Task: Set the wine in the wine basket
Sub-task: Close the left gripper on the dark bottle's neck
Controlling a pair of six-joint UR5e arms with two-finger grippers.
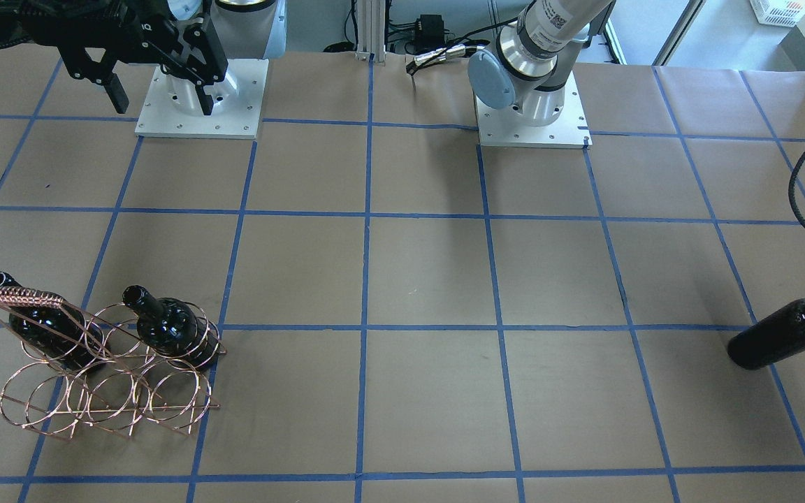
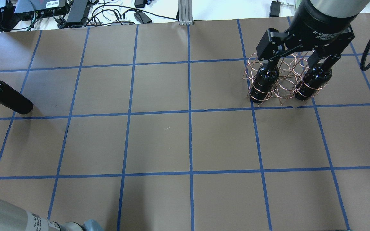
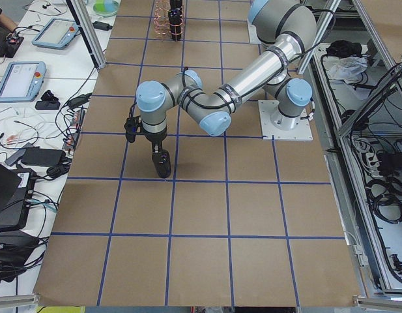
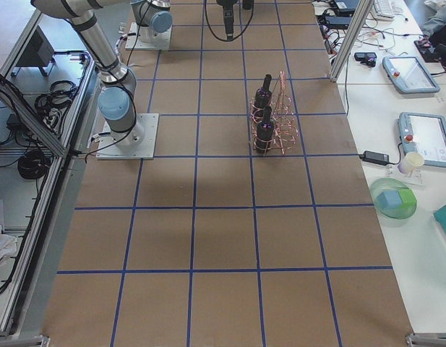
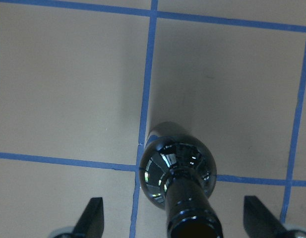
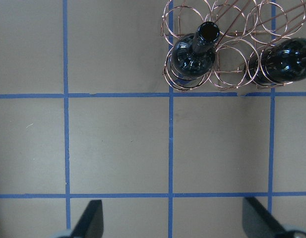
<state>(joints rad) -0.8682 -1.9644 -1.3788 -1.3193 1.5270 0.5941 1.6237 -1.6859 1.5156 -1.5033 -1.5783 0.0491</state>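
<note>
The left arm reaches low across the table [image 1: 430,279], far from the basket [image 1: 105,377], with its wrist pointing straight down. The left gripper [image 5: 173,210] is spread wide astride the neck of the wine [image 5: 175,166], and neither finger touches it. The bottle stands on a tape line with bare table all round. The right gripper [image 6: 171,213], also spread and empty, hangs high beside the basket, which holds two other bottles [image 1: 172,328].
</note>
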